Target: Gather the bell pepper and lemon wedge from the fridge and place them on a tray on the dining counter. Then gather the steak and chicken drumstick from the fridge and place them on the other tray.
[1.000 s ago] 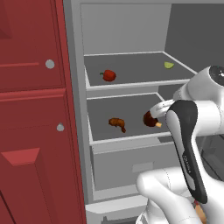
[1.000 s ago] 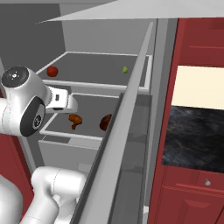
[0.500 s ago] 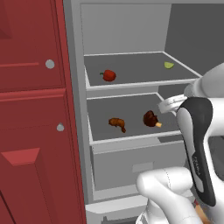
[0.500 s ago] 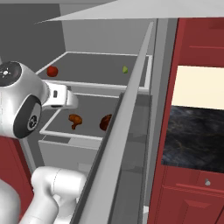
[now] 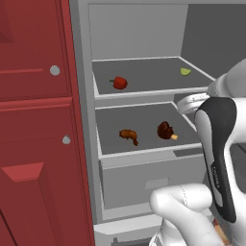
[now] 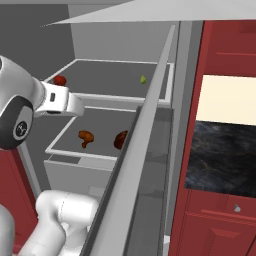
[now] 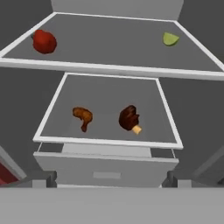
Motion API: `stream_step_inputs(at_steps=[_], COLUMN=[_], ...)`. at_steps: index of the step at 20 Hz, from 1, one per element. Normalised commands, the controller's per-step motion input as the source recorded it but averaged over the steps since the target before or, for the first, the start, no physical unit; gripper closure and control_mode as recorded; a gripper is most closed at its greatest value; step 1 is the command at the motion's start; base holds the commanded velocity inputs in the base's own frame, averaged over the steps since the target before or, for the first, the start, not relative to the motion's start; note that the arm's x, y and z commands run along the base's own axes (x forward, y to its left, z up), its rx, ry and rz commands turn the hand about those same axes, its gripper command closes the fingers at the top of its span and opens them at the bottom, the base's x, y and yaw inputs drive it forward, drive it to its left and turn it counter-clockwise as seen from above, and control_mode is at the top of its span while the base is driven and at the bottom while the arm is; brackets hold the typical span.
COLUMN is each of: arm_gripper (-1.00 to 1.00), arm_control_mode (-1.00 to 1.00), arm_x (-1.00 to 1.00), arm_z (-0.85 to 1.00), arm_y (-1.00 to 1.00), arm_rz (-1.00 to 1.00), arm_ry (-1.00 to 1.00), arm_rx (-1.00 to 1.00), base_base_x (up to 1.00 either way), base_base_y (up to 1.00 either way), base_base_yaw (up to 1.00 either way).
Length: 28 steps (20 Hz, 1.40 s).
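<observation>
I see the fridge (image 5: 144, 29) open | bell pepper (image 7: 44, 41) far-left and lemon wedge (image 7: 170, 39) far-right on upper shelf | chicken drumstick (image 7: 82, 117) left of steak (image 7: 129, 117) on lower shelf | gripper (image 7: 109, 177) jaws released, holding nothing, facing the shelves

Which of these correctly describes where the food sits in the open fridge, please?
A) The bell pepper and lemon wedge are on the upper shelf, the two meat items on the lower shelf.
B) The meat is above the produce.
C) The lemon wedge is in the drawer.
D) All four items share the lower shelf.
A: the bell pepper and lemon wedge lie on the upper shelf, the chicken drumstick and steak on the lower shelf.
</observation>
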Motion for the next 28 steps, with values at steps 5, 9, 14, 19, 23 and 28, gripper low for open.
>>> stream_step_inputs(at_steps=[5,9,14,19,23,28], arm_gripper=[-1.00,-1.00,-1.00,-1.00,-1.00,-1.00], arm_control_mode=[-1.00,-1.00,-1.00,-1.00,-1.00,-1.00], arm_x=[-0.04,0.00,0.06,0.14,0.29,0.43], arm_z=[0.41,0.23,0.00,0.00,-0.05,-0.07], arm_y=[-0.18,-0.12,-0.08,-0.27,-0.37,-0.30], arm_rz=[-0.03,-0.01,-0.06,-0.05,-0.02,-0.01], arm_ry=[0.00,0.00,-0.01,-0.01,-0.04,-0.04], arm_rx=[0.00,0.00,0.00,0.00,0.00,0.00], base_base_x=[0.00,0.00,0.00,0.00,0.00,0.00], base_base_y=[0.00,0.00,0.00,0.00,0.00,0.00], base_base_yaw=[0.00,0.00,0.00,0.00,0.00,0.00])
